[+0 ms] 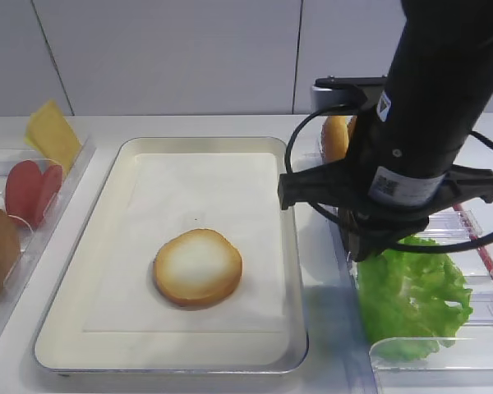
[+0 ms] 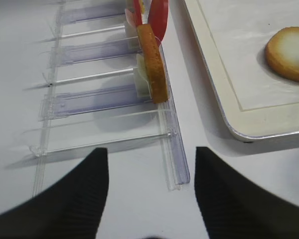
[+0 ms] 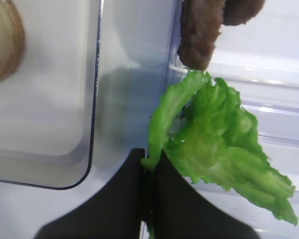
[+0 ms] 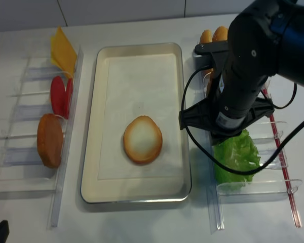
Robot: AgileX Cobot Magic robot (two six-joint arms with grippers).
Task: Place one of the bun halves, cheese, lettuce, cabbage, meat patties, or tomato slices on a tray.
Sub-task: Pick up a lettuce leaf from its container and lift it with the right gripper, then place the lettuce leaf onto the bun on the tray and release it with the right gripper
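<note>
While lettuce is gripped: right end effector [image 3: 150, 167] clamped on lettuce [image 3: 219, 144].
Done: bun half [image 1: 198, 267] laid on tray [image 1: 115, 176].
Left: lettuce transfer.

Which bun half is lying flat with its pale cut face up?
The bun half on the tray. The other bun half stands on edge in the left bin, below the tomato slices.
</note>
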